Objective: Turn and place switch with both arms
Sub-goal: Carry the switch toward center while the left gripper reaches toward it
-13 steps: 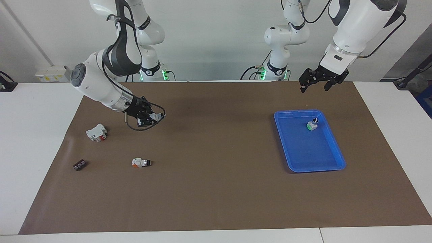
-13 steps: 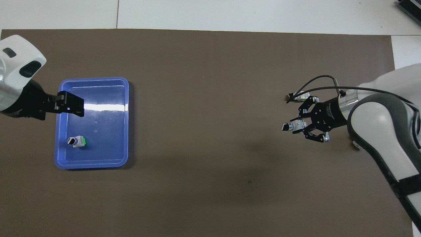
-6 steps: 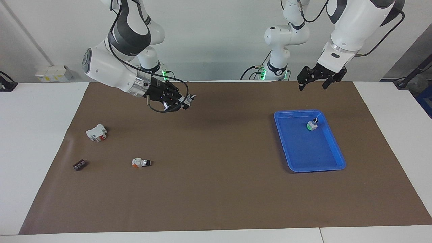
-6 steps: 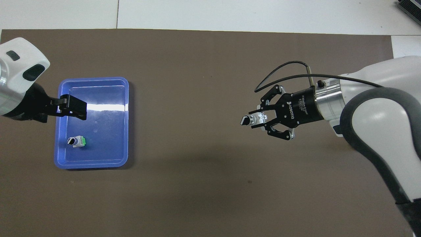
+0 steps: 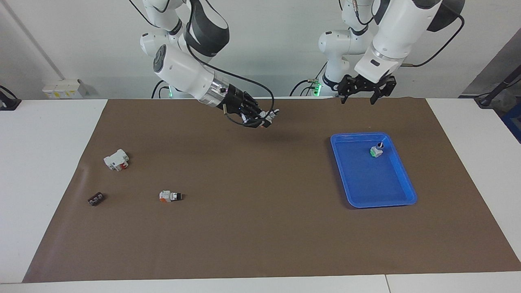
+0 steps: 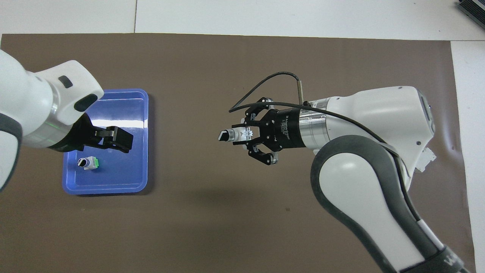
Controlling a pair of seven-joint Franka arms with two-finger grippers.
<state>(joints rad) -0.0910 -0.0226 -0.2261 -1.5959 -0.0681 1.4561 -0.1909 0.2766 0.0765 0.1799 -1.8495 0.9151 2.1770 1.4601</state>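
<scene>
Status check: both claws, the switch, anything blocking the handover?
Right claw shut on switch, aloft mid-mat. Left claw open, aloft near blue tray. Nothing between them.

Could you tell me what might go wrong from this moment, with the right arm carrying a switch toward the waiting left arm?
1. The right gripper holds the switch by its white body alone, knob end sticking out; a bumpy handover could twist or drop it onto the mat.
2. The open left gripper hangs near the blue tray; the two grippers might collide as they close in.
3. A careless placement could knock the switch in the tray.
</scene>
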